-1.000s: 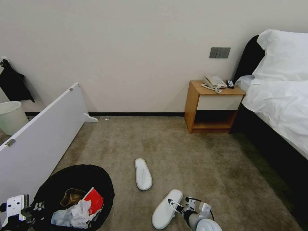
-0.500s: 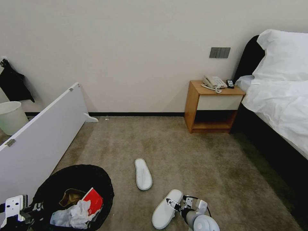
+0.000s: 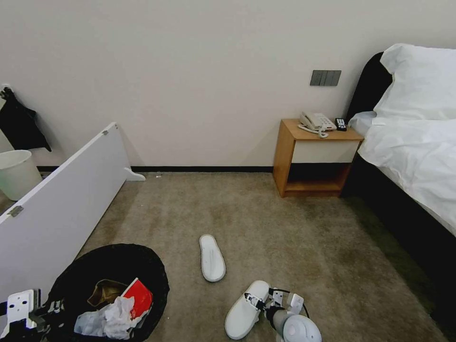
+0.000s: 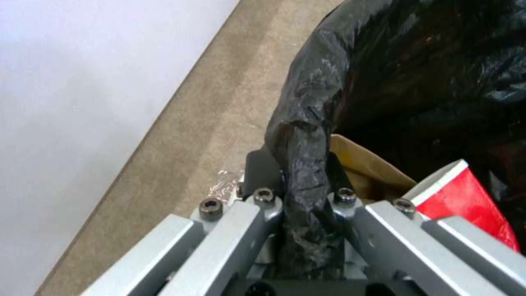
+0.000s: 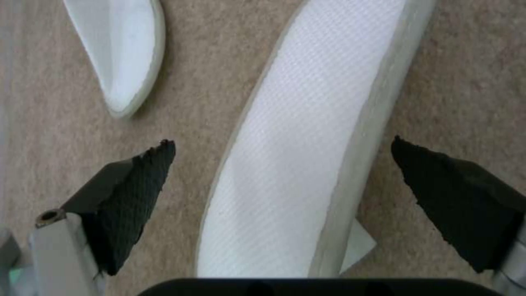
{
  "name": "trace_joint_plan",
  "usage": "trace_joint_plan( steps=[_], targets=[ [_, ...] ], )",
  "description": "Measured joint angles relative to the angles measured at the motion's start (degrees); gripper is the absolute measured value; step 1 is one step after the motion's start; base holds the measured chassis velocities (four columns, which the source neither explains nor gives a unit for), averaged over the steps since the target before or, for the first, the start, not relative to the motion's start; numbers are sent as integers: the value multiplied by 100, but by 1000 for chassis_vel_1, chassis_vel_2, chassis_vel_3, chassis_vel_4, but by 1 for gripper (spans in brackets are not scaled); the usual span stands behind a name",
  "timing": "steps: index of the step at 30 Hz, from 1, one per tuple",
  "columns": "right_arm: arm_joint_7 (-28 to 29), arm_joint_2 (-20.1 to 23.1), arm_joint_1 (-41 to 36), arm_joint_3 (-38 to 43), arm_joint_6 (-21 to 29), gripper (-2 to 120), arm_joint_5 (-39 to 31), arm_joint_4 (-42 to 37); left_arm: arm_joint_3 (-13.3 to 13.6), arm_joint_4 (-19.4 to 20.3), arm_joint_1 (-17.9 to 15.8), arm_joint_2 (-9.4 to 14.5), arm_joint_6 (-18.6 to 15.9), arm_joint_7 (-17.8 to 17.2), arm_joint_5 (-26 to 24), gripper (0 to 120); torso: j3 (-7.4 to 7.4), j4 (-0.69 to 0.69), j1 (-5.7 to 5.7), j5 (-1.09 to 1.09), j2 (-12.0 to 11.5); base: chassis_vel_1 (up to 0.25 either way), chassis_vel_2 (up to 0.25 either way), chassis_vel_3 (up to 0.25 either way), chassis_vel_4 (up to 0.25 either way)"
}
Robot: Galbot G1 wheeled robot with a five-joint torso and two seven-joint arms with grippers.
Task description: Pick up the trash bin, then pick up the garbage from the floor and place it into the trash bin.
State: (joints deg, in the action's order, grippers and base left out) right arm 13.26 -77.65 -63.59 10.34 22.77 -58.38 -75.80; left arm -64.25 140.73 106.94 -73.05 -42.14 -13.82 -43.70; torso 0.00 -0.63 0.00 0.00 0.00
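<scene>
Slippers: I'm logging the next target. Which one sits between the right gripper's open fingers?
The near slipper, flanked by the right gripper; the far slipper lies apart on the carpet.

A plain cream wall (image 3: 190,71) with a dark baseboard (image 3: 199,169) met a brown carpet (image 3: 285,237). A wooden nightstand (image 3: 313,161) stood against the wall, carrying a phone (image 3: 317,121), under a grey switch plate (image 3: 325,78). Beside it was a bed (image 3: 418,156) with white linen. A white panel (image 3: 57,204) leaned at left, a pale bucket (image 3: 16,173) behind it.
</scene>
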Motion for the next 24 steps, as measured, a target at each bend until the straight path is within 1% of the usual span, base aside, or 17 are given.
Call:
trace_joint_plan(
  steps=[24],
  targets=[
    [-112, -85, 230, -37, -1, 100, 37, 326, -24, 16, -5, 33, 0, -1, -11, 3, 0, 0, 0, 0, 0, 0, 0, 0, 0]
  ],
)
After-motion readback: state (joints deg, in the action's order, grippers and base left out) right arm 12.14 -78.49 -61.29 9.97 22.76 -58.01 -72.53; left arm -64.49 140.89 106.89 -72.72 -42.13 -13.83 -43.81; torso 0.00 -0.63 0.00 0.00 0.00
